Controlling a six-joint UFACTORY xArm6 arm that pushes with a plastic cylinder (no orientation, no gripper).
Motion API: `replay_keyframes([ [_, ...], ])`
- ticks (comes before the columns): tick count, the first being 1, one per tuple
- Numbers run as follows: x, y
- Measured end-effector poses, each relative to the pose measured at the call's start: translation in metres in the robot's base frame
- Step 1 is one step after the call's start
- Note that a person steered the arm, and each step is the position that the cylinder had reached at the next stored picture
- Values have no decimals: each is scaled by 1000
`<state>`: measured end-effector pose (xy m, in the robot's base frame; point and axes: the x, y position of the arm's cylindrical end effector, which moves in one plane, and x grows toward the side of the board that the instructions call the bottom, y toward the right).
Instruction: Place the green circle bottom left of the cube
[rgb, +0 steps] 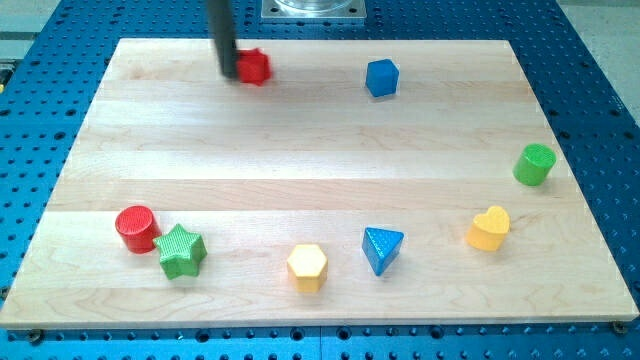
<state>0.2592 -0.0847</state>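
The green circle stands near the board's right edge. The blue cube sits near the view's top, right of centre, well up and left of the green circle. My tip is at the view's top left, touching or just beside the left side of a red block. It is far from both the green circle and the blue cube.
A red circle and a green star sit at the bottom left. A yellow hexagon, a blue triangle and a yellow heart line the bottom. The wooden board lies on a blue perforated table.
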Motion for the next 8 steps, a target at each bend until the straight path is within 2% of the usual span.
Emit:
replay_keyframes([
  [2,53,49],
  [3,13,54],
  [4,26,72],
  [5,62,141],
  [6,80,223],
  [7,78,313],
  [8,114,405],
])
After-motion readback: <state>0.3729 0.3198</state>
